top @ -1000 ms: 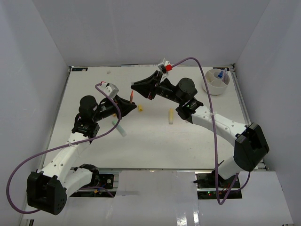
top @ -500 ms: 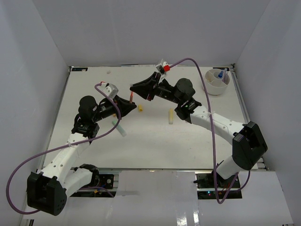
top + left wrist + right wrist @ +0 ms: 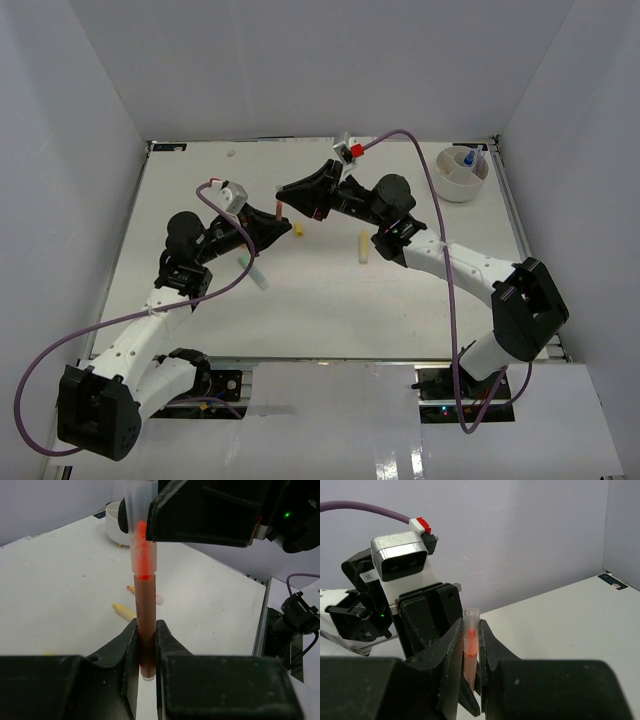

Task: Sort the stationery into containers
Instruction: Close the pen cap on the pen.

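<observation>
An orange pen (image 3: 281,205) hangs in the air between both arms, above the table's middle. My left gripper (image 3: 274,216) is shut on its brown-orange barrel (image 3: 145,622). My right gripper (image 3: 291,190) is shut on the pen's clear cap (image 3: 471,630), which sits over the red tip. The two grippers face each other, nearly touching. The round white tub (image 3: 459,173) stands at the far right corner with a blue-capped bottle (image 3: 467,158) inside. A yellow highlighter (image 3: 364,246), a small yellow eraser (image 3: 297,229) and a pale pen (image 3: 252,270) lie on the table.
The left wrist view shows the tub (image 3: 113,524) far ahead, and a yellow piece (image 3: 123,611) and a pinkish piece (image 3: 148,594) on the table below the pen. Grey walls close in the table on three sides. Purple cables loop over both arms.
Both arms have drifted slightly, the right wrist a little left and down toward the left gripper. Both grips on the pen are unchanged.
</observation>
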You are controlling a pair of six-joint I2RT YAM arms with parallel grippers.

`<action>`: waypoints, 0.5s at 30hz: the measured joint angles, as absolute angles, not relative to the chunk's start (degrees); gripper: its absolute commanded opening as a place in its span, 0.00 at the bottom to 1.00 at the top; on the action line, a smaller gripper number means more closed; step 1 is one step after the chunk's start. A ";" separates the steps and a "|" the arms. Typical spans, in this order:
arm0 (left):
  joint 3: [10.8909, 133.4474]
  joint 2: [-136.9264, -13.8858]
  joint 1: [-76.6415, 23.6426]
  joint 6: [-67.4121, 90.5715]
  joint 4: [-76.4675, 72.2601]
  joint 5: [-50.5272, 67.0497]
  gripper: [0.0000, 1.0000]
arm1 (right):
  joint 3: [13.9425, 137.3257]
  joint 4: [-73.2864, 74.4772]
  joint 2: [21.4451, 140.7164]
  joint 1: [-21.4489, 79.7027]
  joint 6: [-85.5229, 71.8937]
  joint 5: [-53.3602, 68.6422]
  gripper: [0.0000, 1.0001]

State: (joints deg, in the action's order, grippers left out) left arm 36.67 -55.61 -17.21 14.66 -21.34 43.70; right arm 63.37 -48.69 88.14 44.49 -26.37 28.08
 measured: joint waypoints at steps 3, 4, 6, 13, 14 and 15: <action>36.10 -55.75 -17.23 16.51 -24.67 44.03 0.05 | 63.05 -50.09 88.12 44.66 -26.89 28.25 0.08; 36.10 -55.88 -17.26 17.02 -25.74 44.14 0.05 | 63.05 -50.43 88.05 44.66 -27.03 28.23 0.08; 36.14 -56.16 -17.26 17.54 -27.16 44.40 0.05 | 63.07 -50.85 87.88 44.66 -27.03 28.23 0.08; 39.33 -59.20 -17.47 17.85 -28.80 46.11 0.02 | 63.26 -50.15 86.43 44.53 -25.12 26.74 0.08; 39.75 -59.55 -17.50 17.80 -28.88 46.35 0.02 | 63.35 -49.52 86.13 44.49 -24.58 26.57 0.08; 40.21 -59.96 -17.56 17.63 -28.86 46.59 0.02 | 63.48 -48.88 85.82 44.45 -24.01 26.39 0.08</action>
